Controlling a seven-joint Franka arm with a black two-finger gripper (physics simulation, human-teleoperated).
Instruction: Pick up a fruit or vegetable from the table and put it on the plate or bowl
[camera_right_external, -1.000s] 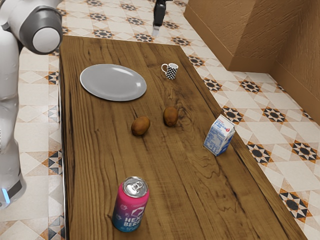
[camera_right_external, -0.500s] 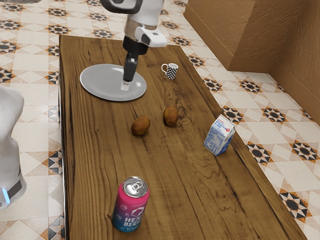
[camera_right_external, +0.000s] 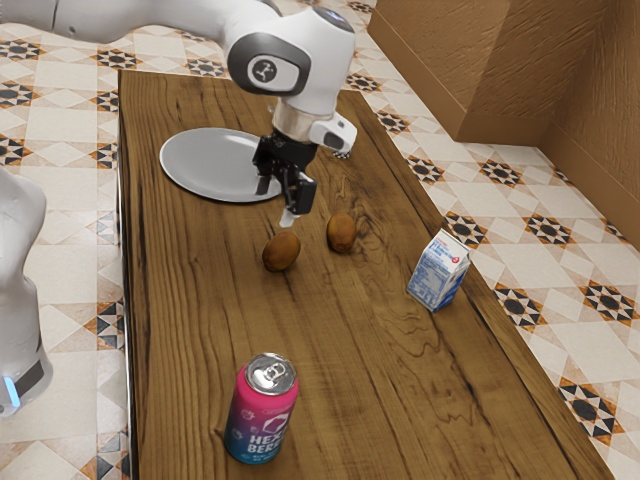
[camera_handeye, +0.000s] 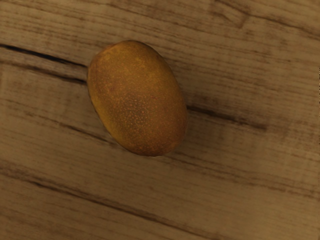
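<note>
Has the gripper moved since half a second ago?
Yes. From over the plate, the gripper went toward the exterior view's lower right, to above that view's left brown fruit.

Showed dark, streaky wood grain with a low sheen on the table (camera_right_external: 350, 380). Looked matt, rough and finely speckled on the brown fruit (camera_handeye: 136, 97). Read as smooth grey glaze on the plate (camera_right_external: 205, 160), shiny metal under glossy pink print on the can (camera_right_external: 261, 410), printed paperboard on the carton (camera_right_external: 438, 270), glossy white plastic on the arm (camera_right_external: 290, 55).
</note>
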